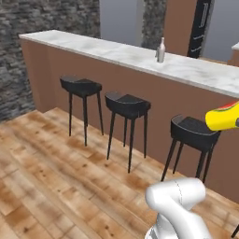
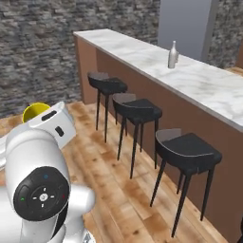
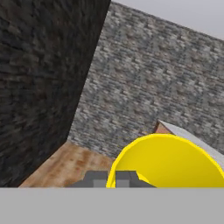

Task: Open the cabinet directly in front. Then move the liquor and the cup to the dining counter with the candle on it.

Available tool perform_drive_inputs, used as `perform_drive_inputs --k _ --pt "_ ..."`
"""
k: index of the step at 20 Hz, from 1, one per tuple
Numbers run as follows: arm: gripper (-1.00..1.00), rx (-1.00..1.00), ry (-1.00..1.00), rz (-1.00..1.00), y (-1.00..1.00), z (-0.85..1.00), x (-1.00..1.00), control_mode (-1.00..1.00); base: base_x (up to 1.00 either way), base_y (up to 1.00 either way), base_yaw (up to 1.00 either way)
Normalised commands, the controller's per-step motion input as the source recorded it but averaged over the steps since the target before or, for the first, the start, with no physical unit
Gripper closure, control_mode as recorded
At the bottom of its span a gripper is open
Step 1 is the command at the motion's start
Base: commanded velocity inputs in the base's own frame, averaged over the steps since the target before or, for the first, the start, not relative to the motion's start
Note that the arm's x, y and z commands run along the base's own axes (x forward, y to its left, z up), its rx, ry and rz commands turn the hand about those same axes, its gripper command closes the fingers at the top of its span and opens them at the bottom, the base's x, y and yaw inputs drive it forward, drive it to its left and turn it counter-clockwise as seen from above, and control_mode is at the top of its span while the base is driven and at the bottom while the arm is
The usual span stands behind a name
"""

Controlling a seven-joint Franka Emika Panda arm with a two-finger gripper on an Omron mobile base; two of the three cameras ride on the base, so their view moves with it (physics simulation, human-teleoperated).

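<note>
On the dining counter (image 1: 116, 52) the liquor (image 1: 161, 50) already stands. Carried above the floor, short of the counter, the cup (image 1: 224, 116) is clenched in the gripper (image 3: 114, 178); it remains to be delivered.

The liquor (image 2: 172, 55) stands upright on the dining counter (image 2: 199, 88) above three dark stools (image 2: 137, 110), the yellow cup (image 2: 35, 112) behind the arm.
</note>
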Motion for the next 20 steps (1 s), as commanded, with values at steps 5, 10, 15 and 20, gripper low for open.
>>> perform_drive_inputs --k 5,10,15,20 --pt "1.00 0.00 0.00 0.00 0.00 0.00 0.00 1.00 0.60 0.00 -0.32" --pt "1.00 0.00 0.00 0.00 0.00 0.00 0.00 1.00 0.66 0.03 -0.28" --pt "1.00 0.00 0.00 0.00 0.00 0.00 0.00 1.00 0.66 0.24 -0.28" --pt "1.00 0.00 0.00 0.00 0.00 0.00 0.00 1.00 0.65 0.31 -0.31"
